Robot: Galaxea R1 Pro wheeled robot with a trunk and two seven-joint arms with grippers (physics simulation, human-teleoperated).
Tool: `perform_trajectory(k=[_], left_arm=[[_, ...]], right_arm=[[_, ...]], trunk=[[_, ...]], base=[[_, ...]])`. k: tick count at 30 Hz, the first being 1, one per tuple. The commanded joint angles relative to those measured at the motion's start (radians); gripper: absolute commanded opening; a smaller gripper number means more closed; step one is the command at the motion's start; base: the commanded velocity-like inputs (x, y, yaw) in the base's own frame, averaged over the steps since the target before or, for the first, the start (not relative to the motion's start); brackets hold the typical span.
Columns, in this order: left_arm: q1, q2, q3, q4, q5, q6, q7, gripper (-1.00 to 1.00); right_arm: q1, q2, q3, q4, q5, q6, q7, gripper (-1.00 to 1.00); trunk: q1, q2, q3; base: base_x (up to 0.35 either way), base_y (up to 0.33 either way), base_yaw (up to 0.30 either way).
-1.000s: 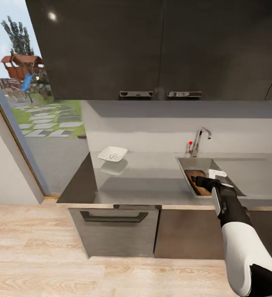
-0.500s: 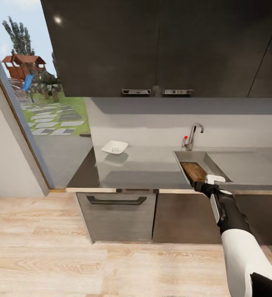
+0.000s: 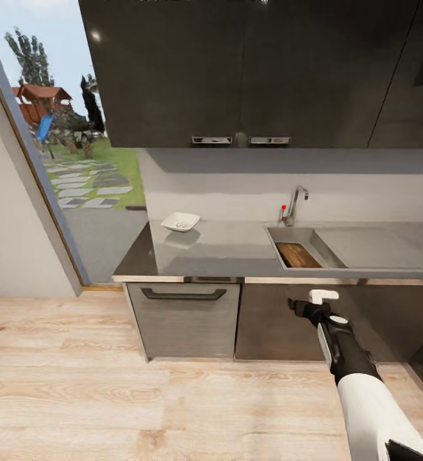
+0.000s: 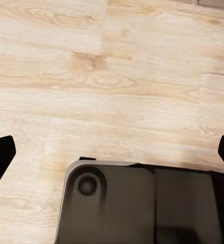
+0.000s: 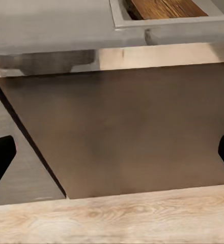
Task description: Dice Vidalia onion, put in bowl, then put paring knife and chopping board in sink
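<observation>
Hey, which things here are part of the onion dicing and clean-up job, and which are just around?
Job things:
chopping board, lying in the sink
bowl on the countertop

Just around:
wall cabinets
drawer front
wooden floor

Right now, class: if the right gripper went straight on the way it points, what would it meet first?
Most likely the brown cabinet front below the countertop. The open right gripper faces it squarely, though how far off it stands is unclear.

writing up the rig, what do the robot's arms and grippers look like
In the head view the right arm has a glossy white forearm shell, a black wrist section with a pale side strip, and a white block by the black right gripper. The wrist views show black fingertips at the edges.
</observation>
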Motion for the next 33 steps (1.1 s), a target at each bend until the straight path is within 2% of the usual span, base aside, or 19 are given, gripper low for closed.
perform_trajectory(k=[1,4,8,9,10,13,16,18,19,23,33], left_arm=[[0.0,0.0,0.001,-0.001,0.007,-0.001,-0.004,1.0],[0.0,0.0,0.001,-0.001,0.007,0.0,-0.004,1.0],[0.0,0.0,0.001,0.0,0.007,0.001,-0.003,1.0],[0.0,0.0,0.001,0.0,0.007,0.001,-0.003,1.0],[0.0,0.0,0.001,0.0,0.007,0.001,-0.003,1.0],[0.0,0.0,0.002,-0.001,0.007,0.001,-0.003,1.0],[0.0,0.0,0.002,-0.003,0.008,0.001,-0.003,1.0],[0.0,0.0,0.002,-0.004,0.008,0.001,-0.003,1.0],[0.0,0.001,0.003,-0.004,0.008,0.002,-0.002,1.0],[0.0,0.001,0.003,-0.004,0.009,0.003,-0.002,1.0],[0.0,0.001,0.004,-0.002,0.009,0.005,-0.001,1.0]], right_arm=[[0.0,0.0,-0.004,0.034,0.012,-0.021,0.009,1.0],[0.002,-0.001,-0.005,0.147,0.029,-0.117,0.008,1.0],[0.002,-0.005,-0.006,0.362,0.106,-0.282,-0.001,1.0],[0.002,-0.006,-0.006,0.386,0.114,-0.298,-0.002,1.0],[0.002,-0.007,-0.006,0.456,0.13,-0.343,-0.009,1.0],[0.003,-0.014,-0.006,0.638,0.145,-0.455,-0.04,1.0],[0.014,-0.026,-0.005,0.724,0.146,-0.527,-0.057,1.0],[0.065,-0.031,-0.005,0.753,0.147,-0.568,-0.063,1.0],[0.112,-0.034,-0.005,0.761,0.147,-0.58,-0.064,1.0],[0.208,-0.035,-0.004,0.767,0.148,-0.588,-0.065,1.0],[0.387,-0.035,-0.003,0.768,0.171,-0.589,-0.063,1.0]], trunk=[[0.001,-0.002,-0.002],[0.001,-0.002,-0.002],[0.001,-0.002,-0.002],[0.001,-0.002,-0.002],[0.001,-0.002,-0.002],[0.001,-0.002,-0.002],[0.001,-0.002,-0.002],[0.001,-0.002,-0.002],[0.001,-0.002,-0.002],[0.001,-0.002,-0.002],[0.001,-0.002,-0.002]], base=[[-0.031,0.0,0.0],[-0.014,0.0,0.0],[-0.004,0.0,0.0],[-0.001,0.0,0.0],[0.0,0.0,0.0],[0.0,0.0,0.0],[0.0,0.0,0.0],[0.0,0.0,0.0],[0.0,0.0,0.0],[0.0,0.0,0.0],[0.0,0.0,0.0]])
